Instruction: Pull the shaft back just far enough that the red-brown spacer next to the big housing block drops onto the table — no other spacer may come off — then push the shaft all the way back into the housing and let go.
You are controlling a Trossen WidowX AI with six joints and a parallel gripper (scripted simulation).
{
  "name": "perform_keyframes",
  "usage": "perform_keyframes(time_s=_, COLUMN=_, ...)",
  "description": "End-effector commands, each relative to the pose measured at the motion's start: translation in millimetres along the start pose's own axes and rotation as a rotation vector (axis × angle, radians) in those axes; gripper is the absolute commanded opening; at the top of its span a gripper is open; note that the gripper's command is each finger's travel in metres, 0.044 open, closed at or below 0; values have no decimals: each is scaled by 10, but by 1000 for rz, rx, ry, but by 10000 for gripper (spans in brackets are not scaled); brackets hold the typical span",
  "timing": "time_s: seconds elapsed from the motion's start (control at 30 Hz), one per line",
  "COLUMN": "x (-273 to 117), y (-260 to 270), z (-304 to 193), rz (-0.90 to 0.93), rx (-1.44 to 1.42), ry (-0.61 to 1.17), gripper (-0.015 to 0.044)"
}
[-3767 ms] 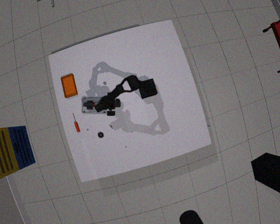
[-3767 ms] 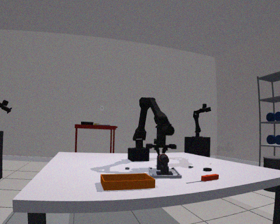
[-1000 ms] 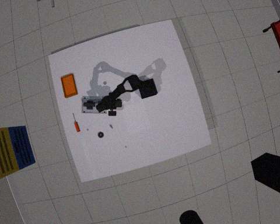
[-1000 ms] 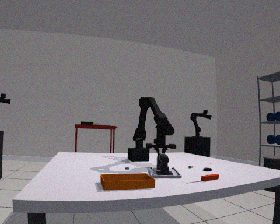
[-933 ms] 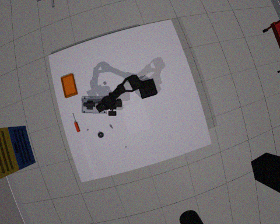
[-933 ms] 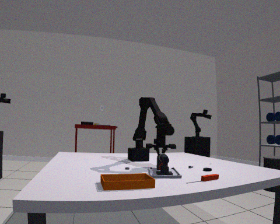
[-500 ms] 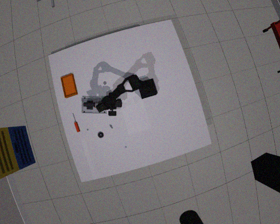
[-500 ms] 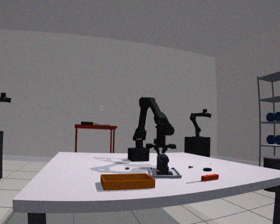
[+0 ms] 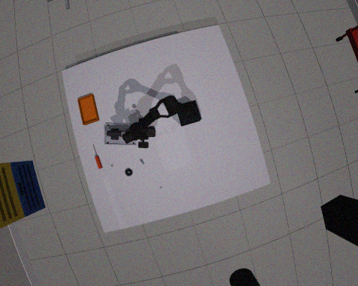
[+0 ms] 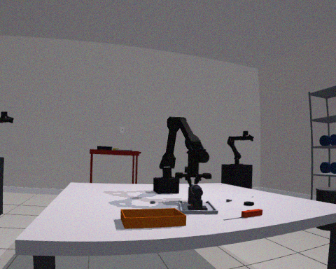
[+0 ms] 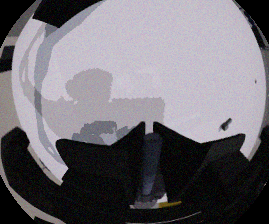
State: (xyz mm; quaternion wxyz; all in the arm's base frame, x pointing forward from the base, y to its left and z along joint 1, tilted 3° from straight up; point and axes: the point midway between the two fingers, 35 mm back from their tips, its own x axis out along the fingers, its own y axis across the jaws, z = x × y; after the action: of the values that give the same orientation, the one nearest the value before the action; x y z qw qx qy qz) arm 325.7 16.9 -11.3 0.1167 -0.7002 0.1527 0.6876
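The black two-fingered claw [image 9: 127,138] [image 10: 194,183] [image 11: 149,125] of the black jointed arm [image 9: 149,118] [image 10: 190,137] is lowered over a shallow grey rectangular tray [image 9: 107,142] [image 10: 213,212]. Its fingers are clamped on the dark blue-grey cylindrical shaft [image 11: 151,162], which is seen between them in the wrist view, running lengthwise down the gap. The big dark housing block [image 9: 115,134] [image 10: 196,202] is carried upright on the tray, just beside the claw. Whether the shaft is fully seated in the block cannot be told, and the red-brown spacer cannot be made out, the area being covered by the claw and by dark shading.

The tray is set on a white rectangular worktop [image 9: 212,149] [image 10: 94,232] [image 11: 195,60]. Near the tray, an open orange rectangular box [image 9: 88,109] [image 10: 153,221] is placed on one side; on the other, a screwdriver with a red-orange handle and thin shank [image 9: 98,161] [image 10: 252,213] is laid flat. A black ring [image 9: 126,173] [image 10: 248,203] is also laid flat there, with a small grey elongated part [image 9: 142,161] [image 10: 228,200] [image 11: 226,124] between it and the claw. Broad shadows of the arm are cast across the worktop.
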Motion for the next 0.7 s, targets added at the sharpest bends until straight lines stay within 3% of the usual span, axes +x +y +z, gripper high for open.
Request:
perform_keyframes(time_s=0.0, x=-6, y=6, z=-30, rz=-2, rx=1, ry=2, gripper=0)
perform_keyframes(time_s=0.67, x=-8, y=6, z=-111, rz=-2, rx=1, ry=3, gripper=0)
